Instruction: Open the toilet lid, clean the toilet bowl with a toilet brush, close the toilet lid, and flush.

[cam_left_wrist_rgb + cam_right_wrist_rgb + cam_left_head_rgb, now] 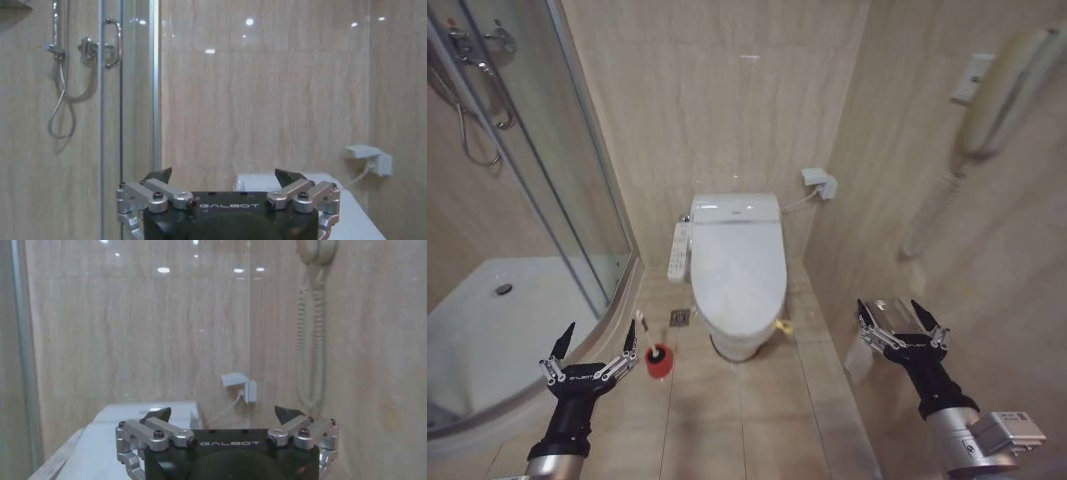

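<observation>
Nearest, the left gripper (598, 342) and right gripper (901, 315) hover raised with fingers spread wide, each holding nothing. Between them on the tan tiled floor (747, 410), the toilet brush (643, 337) stands in its red holder (658, 362), bristles hidden. Beyond, the toilet lid (738, 268) lies shut, covering the toilet bowl (732, 345), beside the glass shower door (537, 180).

Glass shower enclosure (522, 200), wall phone (1007, 95), floor drain (679, 317).

Left end effector (595, 339), right end effector (900, 312) raised (fingers spread).
</observation>
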`<state>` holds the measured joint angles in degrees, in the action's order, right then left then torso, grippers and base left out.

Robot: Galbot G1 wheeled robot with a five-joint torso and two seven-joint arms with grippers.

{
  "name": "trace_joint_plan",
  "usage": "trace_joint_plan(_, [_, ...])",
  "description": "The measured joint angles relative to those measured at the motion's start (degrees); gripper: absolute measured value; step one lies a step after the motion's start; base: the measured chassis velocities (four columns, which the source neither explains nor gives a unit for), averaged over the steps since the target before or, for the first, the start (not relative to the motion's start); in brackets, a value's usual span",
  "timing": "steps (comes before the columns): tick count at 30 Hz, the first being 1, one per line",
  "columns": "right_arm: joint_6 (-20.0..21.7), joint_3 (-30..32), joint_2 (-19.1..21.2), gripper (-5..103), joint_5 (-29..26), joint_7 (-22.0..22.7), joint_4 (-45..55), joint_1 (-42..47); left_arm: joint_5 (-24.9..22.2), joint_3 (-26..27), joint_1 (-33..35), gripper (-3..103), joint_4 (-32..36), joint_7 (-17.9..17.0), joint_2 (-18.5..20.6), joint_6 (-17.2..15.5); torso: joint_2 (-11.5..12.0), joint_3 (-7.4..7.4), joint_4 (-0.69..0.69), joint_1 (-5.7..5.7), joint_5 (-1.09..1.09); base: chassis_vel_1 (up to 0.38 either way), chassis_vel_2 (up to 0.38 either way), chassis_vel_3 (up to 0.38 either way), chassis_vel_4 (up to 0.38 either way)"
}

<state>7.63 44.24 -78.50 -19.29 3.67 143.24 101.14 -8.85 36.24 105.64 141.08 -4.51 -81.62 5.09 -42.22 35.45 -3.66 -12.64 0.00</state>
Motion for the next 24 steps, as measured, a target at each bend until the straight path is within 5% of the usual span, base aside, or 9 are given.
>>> trace_joint_plan(6, [0.00, 0.00, 0.00, 100, 0.00, 0.01, 0.00, 0.01, 0.00, 0.00, 0.00, 100, 0.01, 0.00, 0.00, 0.00, -0.03, -0.03, -0.01, 0.04, 0.01, 0.220, -0.255, -0.214, 0.219])
trace_joint_plan(24, [0.00, 0.00, 0.00, 100, 0.00, 0.01, 0.00, 0.00, 0.00, 0.00, -0.01, 100, 0.00, 0.00, 0.00, 0.00, 0.01, 0.00, -0.01, -0.01, 0.00, -0.017, 0.021, 0.008, -0.018])
